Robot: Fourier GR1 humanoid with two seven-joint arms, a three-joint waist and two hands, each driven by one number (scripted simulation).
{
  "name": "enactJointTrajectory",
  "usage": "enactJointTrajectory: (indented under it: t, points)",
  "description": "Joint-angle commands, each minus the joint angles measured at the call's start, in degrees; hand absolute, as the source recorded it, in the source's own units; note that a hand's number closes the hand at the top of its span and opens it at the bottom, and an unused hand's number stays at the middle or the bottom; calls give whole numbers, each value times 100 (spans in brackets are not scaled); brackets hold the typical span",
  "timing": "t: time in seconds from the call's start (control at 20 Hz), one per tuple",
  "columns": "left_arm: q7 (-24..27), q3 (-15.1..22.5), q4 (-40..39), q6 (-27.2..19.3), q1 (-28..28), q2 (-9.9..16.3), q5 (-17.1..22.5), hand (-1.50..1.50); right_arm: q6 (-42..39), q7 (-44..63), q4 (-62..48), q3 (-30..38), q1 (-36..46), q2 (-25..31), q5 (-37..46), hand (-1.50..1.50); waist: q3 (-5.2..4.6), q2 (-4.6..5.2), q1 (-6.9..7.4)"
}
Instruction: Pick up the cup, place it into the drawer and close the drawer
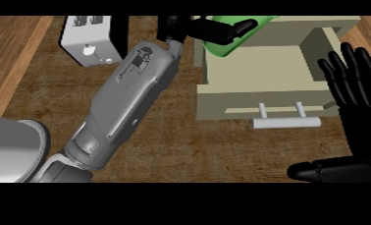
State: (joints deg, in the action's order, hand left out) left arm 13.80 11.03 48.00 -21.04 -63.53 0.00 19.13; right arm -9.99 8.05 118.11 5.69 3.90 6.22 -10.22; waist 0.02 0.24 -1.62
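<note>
You see the left hand (217,29) near the top centre of the frame, at the end of the grey forearm (123,101) that runs up from the lower left. Its black fingers are curled round the green cup (230,42), so the hand has hold of it; much of the cup is hidden behind the fingers, and only green patches show above and below them. The cup sits tilted over the upper left corner of the open drawer (272,89), at the drawer's back edge; whether it touches the wall there you cannot tell.

The drawer is a pale beige box in the right half of the frame, pulled out towards you, with a light bar handle (286,122) on its front face.

Your right hand (351,91) shows at the right edge, fingers straight and spread, pointing up, resting beside the drawer's right wall with nothing in it.

At the upper left stands a white toaster (91,40) on the brown counter (217,150).
</note>
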Motion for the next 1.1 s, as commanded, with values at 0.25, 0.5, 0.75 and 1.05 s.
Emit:
enactJointTrajectory:
  t: [0.25,0.5,0.75,1.05]
  points:
    - [620,605,-1659,-188,-678,0,950,150,-220,-139,-132,107,-2,89,-217,-150,3,43,-177]
    - [467,1206,-2047,-445,-1193,0,1154,150,102,164,-216,-51,526,-55,-80,-150,3,58,-269]
    - [805,1463,-2434,-310,-1087,0,1432,150,-126,95,-242,-67,482,82,-129,-150,5,101,-371]
    - [618,2007,-2804,-528,-1288,0,1359,150,50,174,-153,-307,548,-130,2,-150,6,130,-476]
